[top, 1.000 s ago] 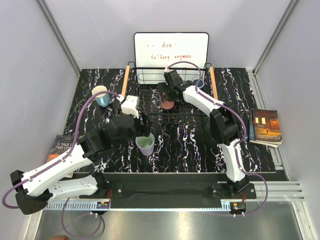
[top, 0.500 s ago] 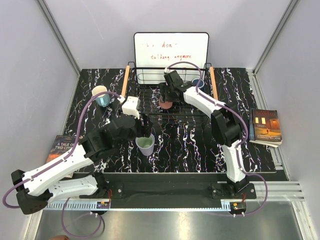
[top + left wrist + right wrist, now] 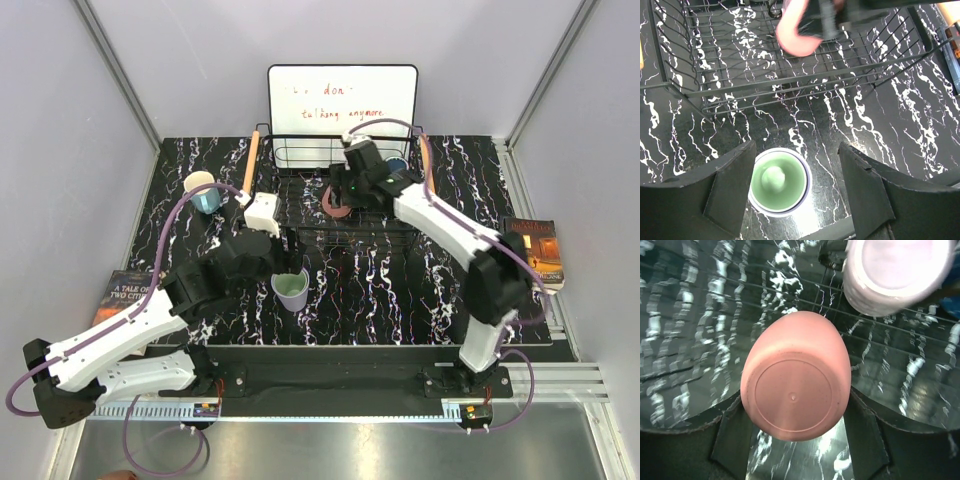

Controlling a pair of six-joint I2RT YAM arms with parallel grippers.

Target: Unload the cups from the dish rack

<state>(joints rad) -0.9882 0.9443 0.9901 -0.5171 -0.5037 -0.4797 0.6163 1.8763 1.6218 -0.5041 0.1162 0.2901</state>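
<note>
My right gripper (image 3: 342,194) (image 3: 797,427) is shut on the salmon pink cup (image 3: 334,201) (image 3: 795,390), base toward the wrist camera, just above the black wire dish rack (image 3: 300,222) (image 3: 700,285). That cup (image 3: 797,32) also shows at the top of the left wrist view. A mauve cup (image 3: 895,270) sits in the rack beside it, and a dark navy cup (image 3: 397,165) is behind the right arm. My left gripper (image 3: 287,255) (image 3: 797,192) is open over a lavender cup with a green inside (image 3: 291,290) (image 3: 779,181), upright on the table. A light blue cup (image 3: 203,190) stands far left.
A white board with writing (image 3: 342,100) leans behind the rack. The rack's wooden handles (image 3: 250,162) run along both sides. One book (image 3: 532,252) lies at the right table edge, another (image 3: 120,292) at the left under my left arm.
My right gripper has closed on the salmon cup and tipped it up off the rack bars, and the right arm's elbow has swung right. The left arm has not moved.
</note>
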